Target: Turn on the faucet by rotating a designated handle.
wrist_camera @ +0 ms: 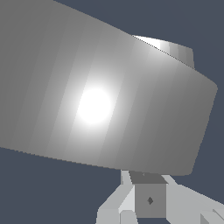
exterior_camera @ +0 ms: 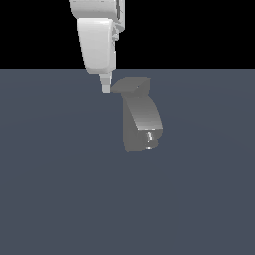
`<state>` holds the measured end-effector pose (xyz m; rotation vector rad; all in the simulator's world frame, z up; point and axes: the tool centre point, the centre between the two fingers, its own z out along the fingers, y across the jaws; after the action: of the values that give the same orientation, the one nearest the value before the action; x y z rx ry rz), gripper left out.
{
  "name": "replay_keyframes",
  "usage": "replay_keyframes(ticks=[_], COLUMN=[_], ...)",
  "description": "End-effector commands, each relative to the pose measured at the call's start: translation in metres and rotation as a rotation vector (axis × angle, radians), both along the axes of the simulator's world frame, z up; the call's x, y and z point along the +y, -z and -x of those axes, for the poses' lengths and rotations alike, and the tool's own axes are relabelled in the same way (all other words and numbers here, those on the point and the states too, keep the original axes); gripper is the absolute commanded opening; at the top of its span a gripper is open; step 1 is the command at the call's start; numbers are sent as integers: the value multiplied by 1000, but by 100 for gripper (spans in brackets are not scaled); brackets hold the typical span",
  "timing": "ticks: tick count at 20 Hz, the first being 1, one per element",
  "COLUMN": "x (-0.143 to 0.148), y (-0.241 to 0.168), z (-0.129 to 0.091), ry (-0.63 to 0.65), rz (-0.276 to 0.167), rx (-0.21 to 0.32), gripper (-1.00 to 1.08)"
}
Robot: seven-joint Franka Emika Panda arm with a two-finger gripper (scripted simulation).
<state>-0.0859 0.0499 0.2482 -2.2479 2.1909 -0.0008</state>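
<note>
Claw (exterior_camera: 105, 87) hangs straight down from the white arm (exterior_camera: 97, 45), its tip right against the edge of the faucet's cap on the exterior view's left. From here the fingers read as one narrow pale stub, so I cannot tell how far apart they stand or whether they have hold of anything. Faucet (exterior_camera: 142, 119) stands on the dark grey floor (exterior_camera: 60, 199) near the middle, a thick grey curve dropping to a shiny nozzle (exterior_camera: 150, 137). I cannot pick out the handle for sure. Close up in the wrist view, a broad grey surface of the faucet (wrist_camera: 100, 96) fills more than half the view, with pale claw parts (wrist_camera: 144, 201) just beyond it.
</note>
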Motion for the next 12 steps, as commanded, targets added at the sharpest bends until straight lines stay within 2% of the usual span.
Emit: replay_keyframes(ticks=[1, 5, 7, 12], x=[-10, -20, -13, -43], y=[0, 0, 0, 0], z=[7, 18, 15, 17], ry=[8, 8, 0, 2], rz=[1, 1, 1, 1], rx=[2, 2, 1, 1], gripper=[-100, -100, -100, -100])
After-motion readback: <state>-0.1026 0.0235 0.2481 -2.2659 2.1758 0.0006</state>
